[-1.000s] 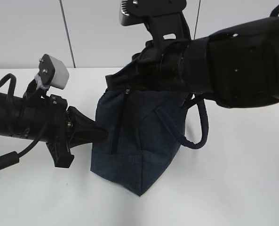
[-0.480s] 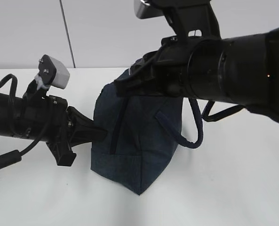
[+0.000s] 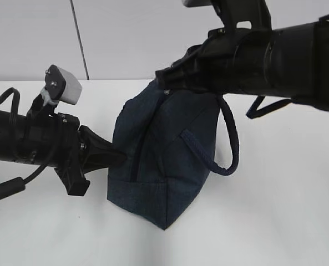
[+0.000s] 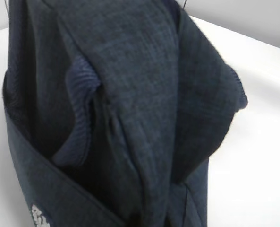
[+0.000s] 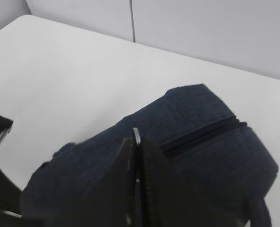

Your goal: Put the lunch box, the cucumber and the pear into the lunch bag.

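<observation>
The dark navy lunch bag (image 3: pixel 170 155) stands upright mid-table and fills the left wrist view (image 4: pixel 130 94). My left gripper (image 3: pixel 119 157) has its tips together at the bag's left side, pinching the fabric; its jaws are out of sight in the left wrist view. My right gripper (image 3: pixel 163 77) is at the bag's top left, shut on the metal ring pull (image 5: pixel 136 133) of the zipper. The zipper track (image 5: pixel 201 135) runs away from the jaws along the top of the bag (image 5: pixel 201 109). The lunch box, cucumber and pear are out of view.
A rope-like loop handle (image 3: pixel 231 144) hangs down the bag's right side. The white table (image 3: pixel 275 210) runs back to a pale wall. The right arm's bulk hangs over the bag's right half.
My right gripper has risen and drawn back to the right with the ring pull, and the bag's top now stands taller and tauter. The left arm has stayed put.
</observation>
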`<move>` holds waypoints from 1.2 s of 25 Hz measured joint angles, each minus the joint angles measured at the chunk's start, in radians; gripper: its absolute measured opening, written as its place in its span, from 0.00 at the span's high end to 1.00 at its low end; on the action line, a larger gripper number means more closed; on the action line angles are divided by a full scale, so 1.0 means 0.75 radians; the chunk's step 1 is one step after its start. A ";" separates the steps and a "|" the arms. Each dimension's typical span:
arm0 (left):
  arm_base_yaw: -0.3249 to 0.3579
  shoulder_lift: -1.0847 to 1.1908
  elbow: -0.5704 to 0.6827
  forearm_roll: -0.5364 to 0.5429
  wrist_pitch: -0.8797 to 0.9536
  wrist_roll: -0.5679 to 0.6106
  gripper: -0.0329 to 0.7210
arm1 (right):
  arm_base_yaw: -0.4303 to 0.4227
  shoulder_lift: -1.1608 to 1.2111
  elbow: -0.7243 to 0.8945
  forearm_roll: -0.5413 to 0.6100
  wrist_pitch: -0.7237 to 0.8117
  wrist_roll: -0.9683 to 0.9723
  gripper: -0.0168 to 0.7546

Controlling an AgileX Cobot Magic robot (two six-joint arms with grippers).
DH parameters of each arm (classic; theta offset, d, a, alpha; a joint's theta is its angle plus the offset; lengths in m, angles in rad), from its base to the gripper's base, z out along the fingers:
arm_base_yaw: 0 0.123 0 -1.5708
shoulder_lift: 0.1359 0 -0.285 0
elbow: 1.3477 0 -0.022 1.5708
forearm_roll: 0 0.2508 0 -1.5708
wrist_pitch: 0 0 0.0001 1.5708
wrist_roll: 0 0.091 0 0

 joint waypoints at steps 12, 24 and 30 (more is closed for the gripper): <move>0.004 0.000 0.001 0.030 -0.003 -0.005 0.95 | -0.271 0.296 -0.260 -0.003 0.073 -0.062 0.98; 0.004 0.000 0.003 0.035 -0.010 -0.005 0.95 | -0.697 0.564 -0.285 -0.035 0.699 0.303 0.98; 0.004 0.000 0.003 0.035 -0.011 -0.005 0.95 | -0.795 0.744 -0.290 -0.040 0.895 0.417 0.98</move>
